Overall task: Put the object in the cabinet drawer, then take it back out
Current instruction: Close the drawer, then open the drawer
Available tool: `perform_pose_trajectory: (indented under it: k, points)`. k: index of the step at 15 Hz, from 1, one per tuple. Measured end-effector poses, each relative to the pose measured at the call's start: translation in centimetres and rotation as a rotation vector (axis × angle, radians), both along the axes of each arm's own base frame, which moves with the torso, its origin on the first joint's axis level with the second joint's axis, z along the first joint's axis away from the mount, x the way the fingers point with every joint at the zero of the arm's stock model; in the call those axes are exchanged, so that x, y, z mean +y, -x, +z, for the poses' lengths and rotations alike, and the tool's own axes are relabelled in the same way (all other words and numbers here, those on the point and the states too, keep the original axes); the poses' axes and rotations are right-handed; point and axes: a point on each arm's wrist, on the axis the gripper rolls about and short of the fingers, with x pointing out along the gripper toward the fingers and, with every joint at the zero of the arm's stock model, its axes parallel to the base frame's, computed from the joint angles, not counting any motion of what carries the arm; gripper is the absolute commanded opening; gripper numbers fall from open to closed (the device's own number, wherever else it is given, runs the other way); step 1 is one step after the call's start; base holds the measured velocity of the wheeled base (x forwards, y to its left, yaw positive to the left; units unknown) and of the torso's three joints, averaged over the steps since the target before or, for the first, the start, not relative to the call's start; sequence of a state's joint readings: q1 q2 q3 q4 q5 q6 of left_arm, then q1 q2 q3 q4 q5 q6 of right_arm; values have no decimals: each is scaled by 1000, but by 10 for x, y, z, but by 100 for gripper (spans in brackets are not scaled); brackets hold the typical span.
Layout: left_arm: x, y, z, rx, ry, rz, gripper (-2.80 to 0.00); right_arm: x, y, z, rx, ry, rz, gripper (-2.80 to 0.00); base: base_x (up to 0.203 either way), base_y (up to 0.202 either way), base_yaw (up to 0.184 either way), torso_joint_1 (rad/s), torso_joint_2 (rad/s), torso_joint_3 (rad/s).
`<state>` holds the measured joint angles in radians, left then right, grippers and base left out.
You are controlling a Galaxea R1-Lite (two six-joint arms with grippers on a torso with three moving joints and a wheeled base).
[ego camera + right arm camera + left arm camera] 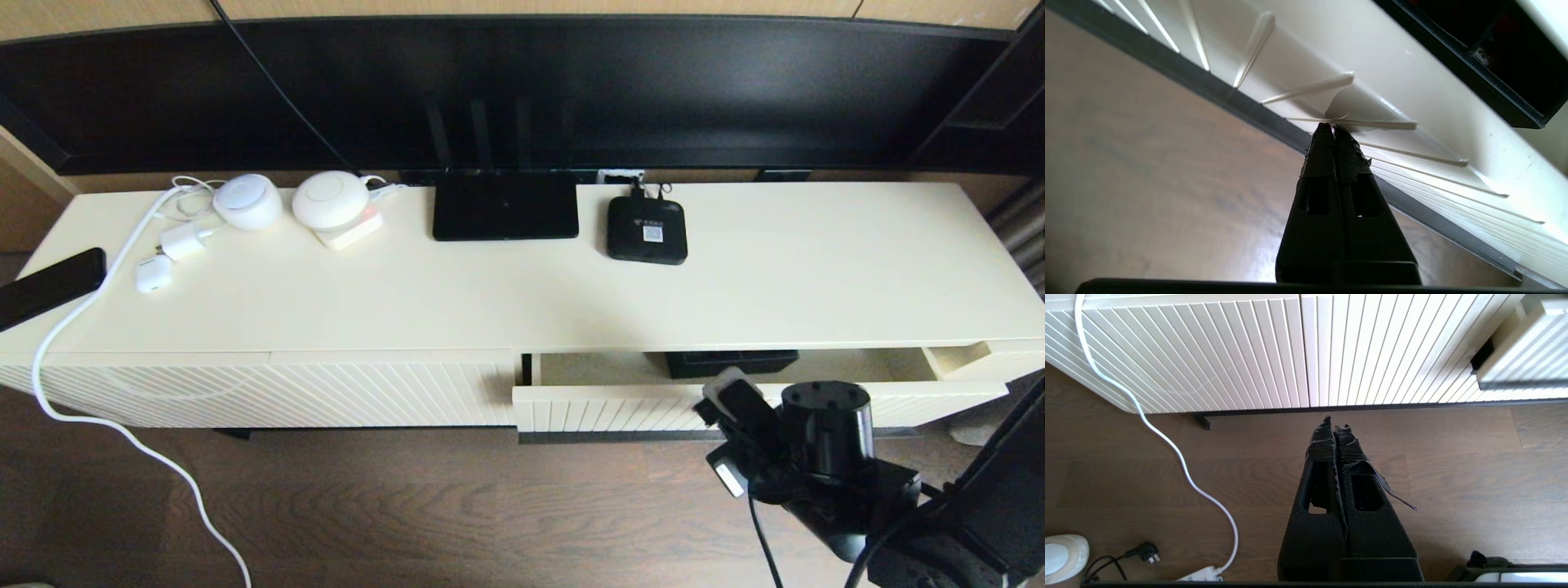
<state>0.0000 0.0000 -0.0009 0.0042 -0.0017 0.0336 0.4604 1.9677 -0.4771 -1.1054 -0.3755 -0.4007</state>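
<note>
The cabinet drawer stands partly pulled out at the right of the cream cabinet, ribbed front forward. Inside it, mostly under the cabinet top, lies the black organizer box; the right wrist view shows its dark rim and compartments. My right gripper is shut on nothing, its tips against the drawer's ribbed front, just above the dark bar handle. In the head view its fingers show against the drawer front. My left gripper hangs shut and empty over the floor, before the cabinet's left panel.
On the cabinet top sit a flat black router, a small black device with a sticker, two white round gadgets, chargers and a phone. A white cable runs down across the wooden floor to a power strip.
</note>
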Motion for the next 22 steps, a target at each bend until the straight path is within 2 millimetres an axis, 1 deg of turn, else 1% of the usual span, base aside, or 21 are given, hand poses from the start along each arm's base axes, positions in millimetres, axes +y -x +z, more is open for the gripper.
perform_pose_trajectory:
  k: [7,12,14,16,19,22]
  points:
    - [0,0,0,0,0,0,-280,7,-22,8,-116,-51,-16,-280,0,0,0,0,0,0]
    - [0,0,0,0,0,0,-280,7,-28,4,-124,-55,-33,-280,0,0,0,0,0,0]
    - [0,0,0,0,0,0,-280,6,-27,3,-118,-51,-34,-280,0,0,0,0,0,0]
    - [0,0,0,0,0,0,-280,3,-21,1,-100,-39,-40,-280,0,0,0,0,0,0]
    - [0,0,0,0,0,0,-280,-2,1,1,-49,1,-20,-280,0,0,0,0,0,0]
    - [0,0,0,0,0,0,-280,-9,23,16,-29,24,-13,-280,0,0,0,0,0,0]
